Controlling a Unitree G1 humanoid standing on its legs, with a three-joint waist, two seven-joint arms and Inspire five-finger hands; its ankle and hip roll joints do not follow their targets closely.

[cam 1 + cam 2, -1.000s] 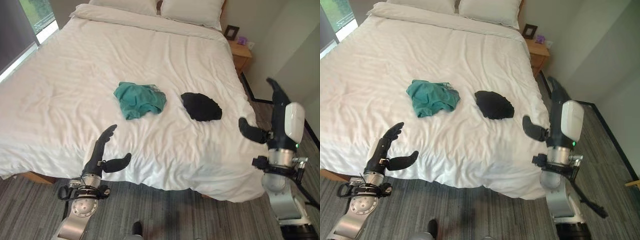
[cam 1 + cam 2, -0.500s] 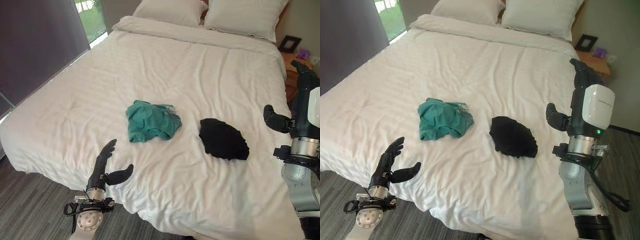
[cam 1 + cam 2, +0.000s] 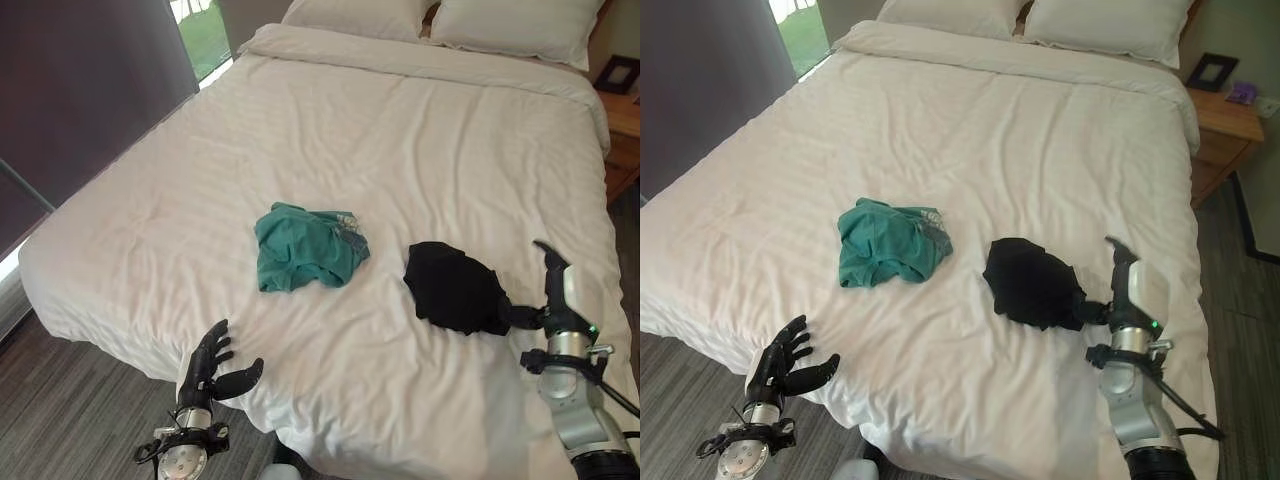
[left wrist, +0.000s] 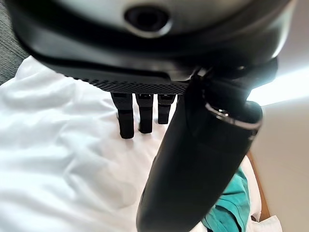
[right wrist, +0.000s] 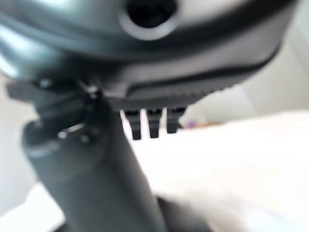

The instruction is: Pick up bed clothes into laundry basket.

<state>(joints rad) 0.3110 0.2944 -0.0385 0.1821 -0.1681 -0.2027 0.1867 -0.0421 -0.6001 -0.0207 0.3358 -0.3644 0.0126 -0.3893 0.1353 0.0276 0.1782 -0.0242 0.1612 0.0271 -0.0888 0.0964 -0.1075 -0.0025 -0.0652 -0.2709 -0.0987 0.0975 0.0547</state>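
Left eye view: one white bed (image 3: 150, 220) carries two garments near its middle, one teal cloth (image 3: 305, 247) and one black cloth (image 3: 455, 288), lying apart from each other. Two pillows (image 3: 440, 15) sit at the head. The left hand (image 3: 210, 365) hovers at the bed's near edge, fingers spread and thumb out, holding nothing, well short of the teal cloth. The right hand (image 3: 545, 295) stands just beside the black cloth, fingers raised and straight, its thumb reaching to the cloth's edge; whether it touches I cannot tell.

Right eye view: the same two cloths and two pillows. One wooden nightstand (image 3: 1225, 125) stands beside the bed's head with one dark frame (image 3: 1208, 70) on it. A grey curtain (image 3: 700, 80) hangs on the far left.

Left wrist view: straight fingers (image 4: 126, 118) and the thumb stretch over white sheet; a corner of teal cloth shows past the thumb.

Right wrist view: fingers (image 5: 153, 121) straight, thumb extended, nothing clasped; a dark patch lies past the thumb.
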